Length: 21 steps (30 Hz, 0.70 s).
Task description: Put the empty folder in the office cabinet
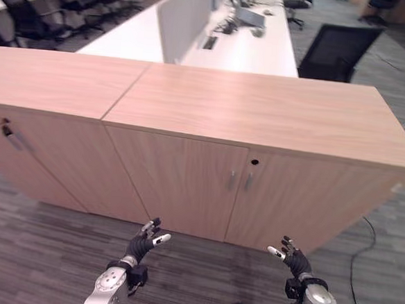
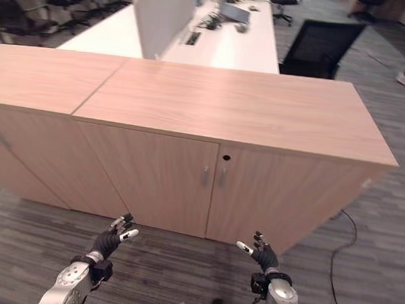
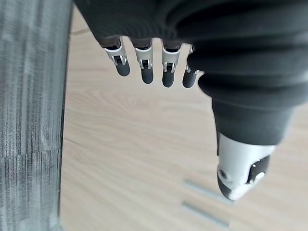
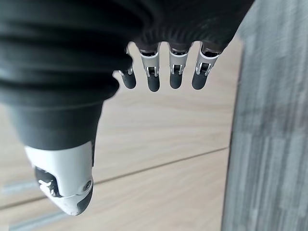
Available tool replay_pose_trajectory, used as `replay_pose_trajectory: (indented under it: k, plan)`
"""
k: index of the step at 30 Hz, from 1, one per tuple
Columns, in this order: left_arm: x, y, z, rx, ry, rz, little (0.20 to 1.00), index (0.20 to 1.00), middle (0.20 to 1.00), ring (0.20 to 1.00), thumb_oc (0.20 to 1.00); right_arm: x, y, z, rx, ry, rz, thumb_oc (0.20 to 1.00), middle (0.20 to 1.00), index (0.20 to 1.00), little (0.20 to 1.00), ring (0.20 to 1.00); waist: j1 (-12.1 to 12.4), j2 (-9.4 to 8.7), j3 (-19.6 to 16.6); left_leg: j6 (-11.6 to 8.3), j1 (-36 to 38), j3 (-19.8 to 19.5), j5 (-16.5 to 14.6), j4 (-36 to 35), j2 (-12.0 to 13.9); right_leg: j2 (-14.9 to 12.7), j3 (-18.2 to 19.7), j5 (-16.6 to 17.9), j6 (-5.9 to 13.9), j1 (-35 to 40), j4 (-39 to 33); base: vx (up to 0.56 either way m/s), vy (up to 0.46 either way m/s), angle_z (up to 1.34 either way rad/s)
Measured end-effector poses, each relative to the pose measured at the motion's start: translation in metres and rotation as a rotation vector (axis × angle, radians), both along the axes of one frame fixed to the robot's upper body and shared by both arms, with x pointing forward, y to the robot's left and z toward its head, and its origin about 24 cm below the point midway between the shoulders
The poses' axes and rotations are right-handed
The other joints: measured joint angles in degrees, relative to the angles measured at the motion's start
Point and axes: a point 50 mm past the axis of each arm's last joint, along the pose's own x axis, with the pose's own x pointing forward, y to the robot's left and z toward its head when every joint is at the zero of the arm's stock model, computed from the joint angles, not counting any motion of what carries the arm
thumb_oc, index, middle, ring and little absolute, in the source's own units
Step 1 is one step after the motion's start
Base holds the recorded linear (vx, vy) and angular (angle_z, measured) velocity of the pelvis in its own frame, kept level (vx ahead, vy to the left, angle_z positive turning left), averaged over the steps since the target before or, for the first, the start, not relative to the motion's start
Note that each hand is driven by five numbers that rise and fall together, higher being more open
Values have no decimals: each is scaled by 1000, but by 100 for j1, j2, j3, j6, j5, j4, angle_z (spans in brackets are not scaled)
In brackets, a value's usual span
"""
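- We see the office cabinet [image 1: 189, 144] ahead, doors closed.
- Our left hand [image 1: 142, 245] and right hand [image 1: 294, 259] hang low before it, fingers relaxed, holding nothing.

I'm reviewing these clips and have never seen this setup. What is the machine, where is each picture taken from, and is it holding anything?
It is a humanoid robot standing before a wooden office cabinet with its doors shut. Two pictures come from the stereo camera on its head, looking down. The other two come from cameras on its wrists, looking along each hand at the cabinet front. The left hand and right hand are raised low in front of the doors, fingers relaxed, holding nothing. The cabinet top is bare. Behind it stand a white desk and a black chair.
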Motion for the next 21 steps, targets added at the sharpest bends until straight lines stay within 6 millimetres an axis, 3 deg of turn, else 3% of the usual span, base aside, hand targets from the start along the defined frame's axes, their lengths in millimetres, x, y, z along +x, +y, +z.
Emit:
replay_pose_trajectory:
  k: [1, 3, 5, 6, 11, 13, 21]
  plan:
    - [2, 4, 1, 16, -1, 2, 1000, 1000, 1000, 1000, 1000, 2, 2, -1, 4, 1, 2, 1000, 1000, 1000, 1000, 1000, -20, 5, 58, 86, -69, 99, -24, -4, 20, -50, -232, -104, 36, -48, 13, -67, 23, -73]
    - [6, 3, 1, 17, -2, 4, 1000, 1000, 1000, 1000, 1000, -5, 0, -5, 1, 29, -8, 1000, 1000, 1000, 1000, 1000, -4, 45, 74, 136, -105, 112, -31, -52, 110, -174, -701, -432, 68, -153, 727, 43, -8, -16]
    - [2, 4, -1, 18, 7, 6, 1000, 1000, 1000, 1000, 1000, -7, 0, -5, 5, 27, -10, 1000, 1000, 1000, 1000, 1000, 90, 35, 56, 111, -61, 126, -23, -51, 121, -322, -732, -871, 131, 89, 914, 98, -41, -9]
    - [-1, 4, -3, 20, 19, 7, 1000, 1000, 1000, 1000, 1000, -7, 0, -6, 4, 29, -11, 1000, 1000, 1000, 1000, 1000, 82, -26, 25, 60, -57, 99, -15, -54, 55, -370, -709, -907, 86, 340, 483, 91, -67, 6]
    - [-14, -8, -14, -26, 62, 16, 1000, 1000, 1000, 1000, 1000, -12, -9, -5, -23, 43, -12, 1000, 1000, 1000, 1000, 1000, 66, 359, -62, -43, 9, 34, 55, -2, 164, -168, -780, -391, -69, 935, -521, 40, -57, 5]
    - [-13, -13, -14, -41, 59, 17, 1000, 1000, 1000, 1000, 1000, -14, -10, -6, -26, 48, -11, 1000, 1000, 1000, 1000, 1000, 59, 413, -89, -46, 94, 27, 53, -3, 204, -113, -810, -419, -63, 1016, -548, 34, -71, 3]
    - [-11, -13, -13, -42, 51, 16, 1000, 1000, 1000, 1000, 1000, -15, -13, -5, -35, 50, -11, 1000, 1000, 1000, 1000, 1000, 62, 280, -179, -126, 121, -16, 84, -12, 261, -54, -823, -446, -57, 1073, -548, 7, -58, 1]
